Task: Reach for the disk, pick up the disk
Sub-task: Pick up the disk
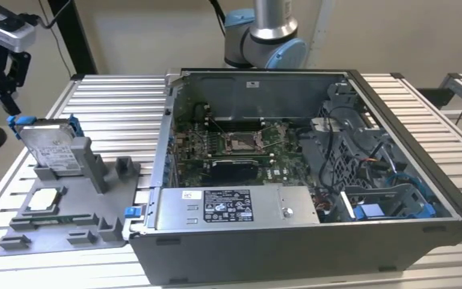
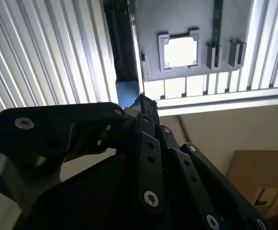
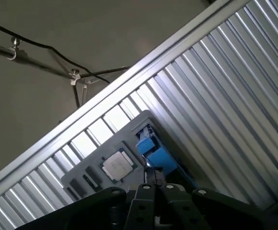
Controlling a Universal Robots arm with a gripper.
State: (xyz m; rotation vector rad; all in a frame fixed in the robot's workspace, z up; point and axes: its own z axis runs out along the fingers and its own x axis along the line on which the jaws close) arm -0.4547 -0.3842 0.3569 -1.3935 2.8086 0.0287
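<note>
Disk [image 1: 53, 149] stands on edge in the gray holder [image 1: 94, 201], leaving its top free to grab. Gripper [image 1: 9, 107] hovers just above, fingers pinched together on nothing.

We are looking at an open computer case [image 1: 295, 253] lying on its side on the slatted metal surface [image 1: 110, 102] in the exterior view. Inside it we are seeing a green motherboard [image 1: 215, 150] with a processor socket [image 1: 239, 142] near its middle, a silver power supply box [image 1: 231, 208] along the near wall, and a blue plastic bay [image 1: 391, 205] toward the exterior view's right. Just beside the case, toward the exterior view's left, a grey holder tray [image 1: 79, 208] is resting on the surface, and a small square silver chip [image 1: 45, 198] is sitting in one of its recesses. That chip [image 2: 179, 51] [image 3: 116, 166] is also showing in both wrist views. A cardboard box [image 2: 263, 187] is appearing in the second wrist view, and black cables [image 3: 48, 48] are running along a wall in the first wrist view.
</note>
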